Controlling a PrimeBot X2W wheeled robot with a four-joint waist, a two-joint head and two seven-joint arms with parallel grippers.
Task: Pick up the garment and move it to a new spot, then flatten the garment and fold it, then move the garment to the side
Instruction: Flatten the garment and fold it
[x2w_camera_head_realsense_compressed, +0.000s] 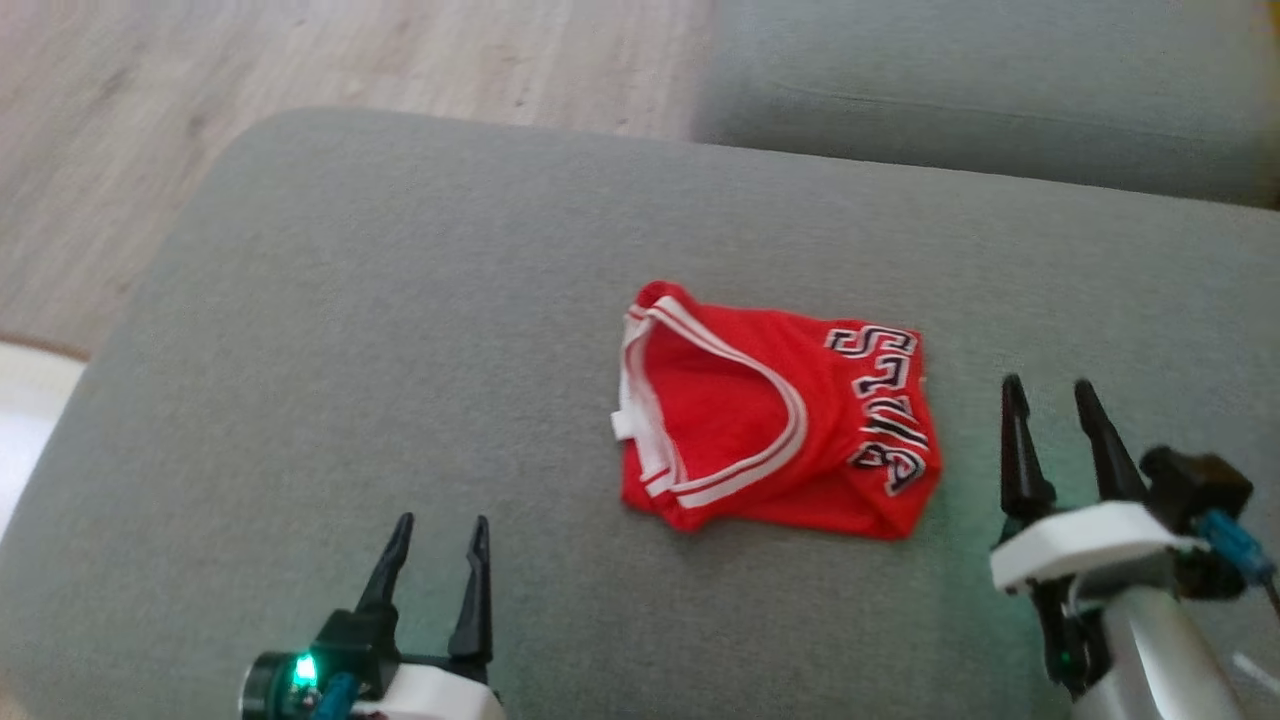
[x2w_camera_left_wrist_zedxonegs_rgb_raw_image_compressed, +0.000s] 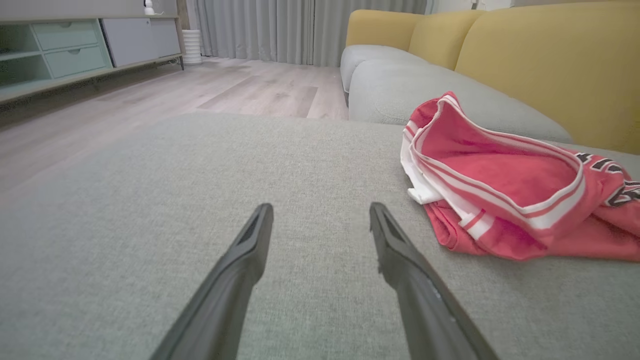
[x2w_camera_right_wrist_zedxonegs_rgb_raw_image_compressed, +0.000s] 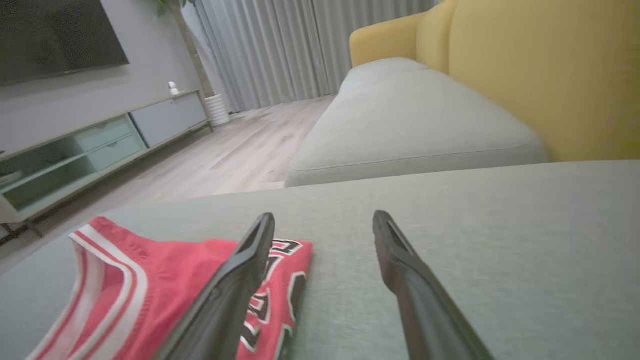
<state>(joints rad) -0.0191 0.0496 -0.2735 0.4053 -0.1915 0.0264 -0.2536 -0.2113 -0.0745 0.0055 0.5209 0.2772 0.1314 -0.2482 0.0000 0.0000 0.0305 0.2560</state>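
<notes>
Head view, garment: the red garment (x2w_camera_head_realsense_compressed: 775, 410) lies as a folded bundle near the middle of the grey cushion (x2w_camera_head_realsense_compressed: 400, 300). Its white-striped opening is to the left and its black letters are to the right.
Head view, left gripper: the left gripper (x2w_camera_head_realsense_compressed: 442, 522) has its jaws apart and empty. It is low at the left, well apart from the cloth.
Head view, right gripper: the right gripper (x2w_camera_head_realsense_compressed: 1048, 383) also has its jaws apart and empty. It is just beside the lettered edge and does not touch it.
Head view, step: I judge that the fold is made and the move to the side remains. It is better to pinch all layers together at one folded edge, low to the cushion, so that the bundle does not fall open.
Left wrist view, extra: here the striped opening stands up loose above the lower layers, which from the head looks flat. A grip there would probably take one layer only. A yellow backrest (x2w_camera_left_wrist_zedxonegs_rgb_raw_image_compressed: 540, 65) rises behind.
Right wrist view, extra: here the lettered edge lies thin and flat, and one finger partly covers it. They do not touch. Bare cushion continues ahead and to this view's right, a possible place for the bundle.
</notes>
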